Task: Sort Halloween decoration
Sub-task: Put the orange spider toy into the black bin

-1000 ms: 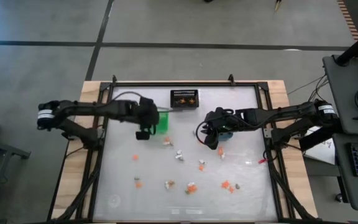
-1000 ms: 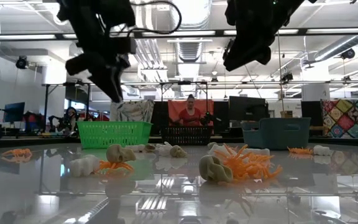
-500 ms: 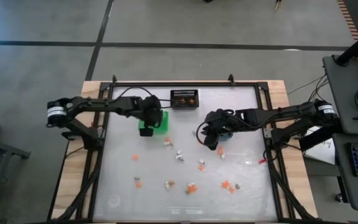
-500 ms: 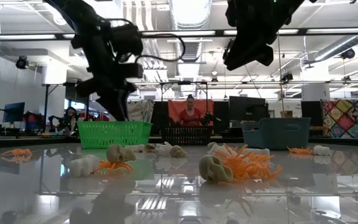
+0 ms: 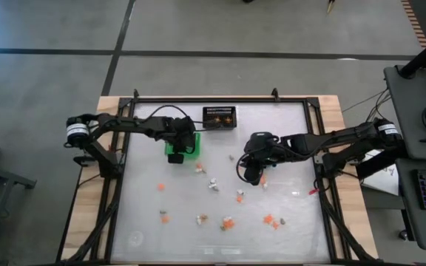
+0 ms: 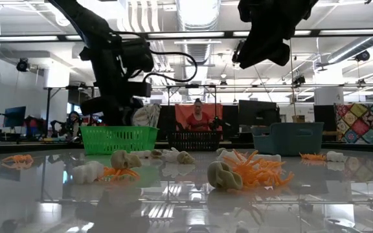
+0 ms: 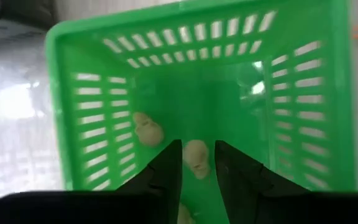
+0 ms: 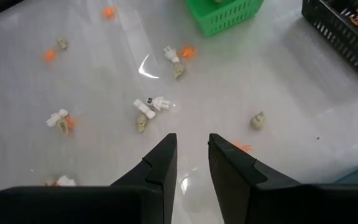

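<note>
We are hovering the left hand (image 7: 197,165), fingers narrowly parted, empty, over the green bin (image 7: 291,118); a skull (image 7: 196,158) falling beneath could bounce out. Right hand (image 8: 191,155) narrow, empty.

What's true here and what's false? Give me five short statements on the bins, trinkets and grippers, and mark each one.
1. The left gripper is over the green bin. True.
2. The green bin is empty. False: tan trinkets lie inside.
3. The right gripper grips an orange trinket. False: its fingers stand apart with nothing between them, above the table.
4. The black mesh bin holds an orange trinket. True.
5. Every trinket is sorted. False: loose trinkets lie scattered on the table.
</note>
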`<state>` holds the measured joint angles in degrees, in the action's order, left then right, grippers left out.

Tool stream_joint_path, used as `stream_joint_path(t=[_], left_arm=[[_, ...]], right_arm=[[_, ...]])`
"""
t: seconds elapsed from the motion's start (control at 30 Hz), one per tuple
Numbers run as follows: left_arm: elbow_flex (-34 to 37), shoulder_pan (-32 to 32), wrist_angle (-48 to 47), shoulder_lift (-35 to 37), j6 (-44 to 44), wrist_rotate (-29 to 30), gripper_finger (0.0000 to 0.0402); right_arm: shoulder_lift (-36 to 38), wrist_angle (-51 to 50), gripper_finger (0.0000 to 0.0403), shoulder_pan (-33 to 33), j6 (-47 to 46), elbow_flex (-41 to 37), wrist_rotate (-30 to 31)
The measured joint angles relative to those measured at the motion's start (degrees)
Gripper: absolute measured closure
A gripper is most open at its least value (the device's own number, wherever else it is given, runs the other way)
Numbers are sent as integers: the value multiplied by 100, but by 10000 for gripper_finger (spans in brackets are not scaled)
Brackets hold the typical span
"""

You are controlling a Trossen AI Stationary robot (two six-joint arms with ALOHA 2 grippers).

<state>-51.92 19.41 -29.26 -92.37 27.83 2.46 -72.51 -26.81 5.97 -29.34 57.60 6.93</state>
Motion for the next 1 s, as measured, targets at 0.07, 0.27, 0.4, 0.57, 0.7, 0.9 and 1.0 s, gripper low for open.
stream_joint_path(t=[0.07, 0.27, 0.4, 0.57, 0.7, 0.9, 1.0], left_arm=[[0, 0, -1, -1, -1, 180, 317], [-40, -1, 12, 173, -60, 348, 306], [-94, -6, 4, 390, -233, 349, 304], [-96, -24, 0, 830, -689, 354, 304], [-96, -81, 80, 1274, -1114, 350, 304], [-92, -359, 657, 1878, -1519, 254, 304], [-90, -547, 1048, 2085, -1638, 253, 304]], right_arm=[[0, 0, 316, 7, -25, 0, 1], [0, 2, 317, 18, -377, 0, -15], [0, 7, 322, 16, -793, 0, -417], [0, 7, 323, 55, -1434, 0, -911], [0, 7, 326, 177, -1756, 0, -1021], [-22, 7, 328, 440, -2199, 0, -1039], [-101, 7, 328, 592, -2417, 2, -1040]])
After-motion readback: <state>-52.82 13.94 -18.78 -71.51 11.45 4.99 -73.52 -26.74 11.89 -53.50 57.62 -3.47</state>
